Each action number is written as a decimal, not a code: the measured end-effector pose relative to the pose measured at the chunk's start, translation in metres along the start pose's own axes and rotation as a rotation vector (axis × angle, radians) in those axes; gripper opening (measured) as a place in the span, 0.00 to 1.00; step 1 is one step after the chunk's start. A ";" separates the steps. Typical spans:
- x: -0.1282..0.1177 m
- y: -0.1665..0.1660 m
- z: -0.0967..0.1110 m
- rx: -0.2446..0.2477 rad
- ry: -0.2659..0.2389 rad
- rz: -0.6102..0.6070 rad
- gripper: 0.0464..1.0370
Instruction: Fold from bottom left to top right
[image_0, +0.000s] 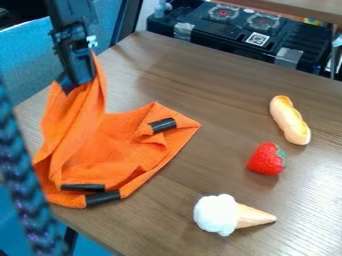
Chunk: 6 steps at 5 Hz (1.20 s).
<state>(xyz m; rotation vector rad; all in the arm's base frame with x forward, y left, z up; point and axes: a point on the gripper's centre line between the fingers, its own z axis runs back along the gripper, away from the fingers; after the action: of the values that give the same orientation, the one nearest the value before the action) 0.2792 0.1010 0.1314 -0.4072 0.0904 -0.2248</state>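
The black gripper hangs at the upper left of the camera view, shut on the upper left part of the orange cloth. From there the cloth is lifted in steep folds. Its rest lies crumpled on the table's left side, with one corner pointing right. Black strips mark the cloth: one near the right corner and two at its lower edge.
On the brown table, a toy bread, a strawberry and an ice cream cone stand to the right of the cloth. A dark toy stove is behind the table. A braided cable crosses the left edge.
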 end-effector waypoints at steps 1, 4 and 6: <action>0.014 -0.004 0.001 -0.069 -0.005 0.045 0.04; 0.050 -0.028 -0.015 -0.121 -0.011 0.124 0.04; 0.077 -0.043 -0.016 -0.121 -0.087 0.144 0.04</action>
<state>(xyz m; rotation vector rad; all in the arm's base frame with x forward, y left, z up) 0.3436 0.0384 0.1302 -0.5277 0.0480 -0.0599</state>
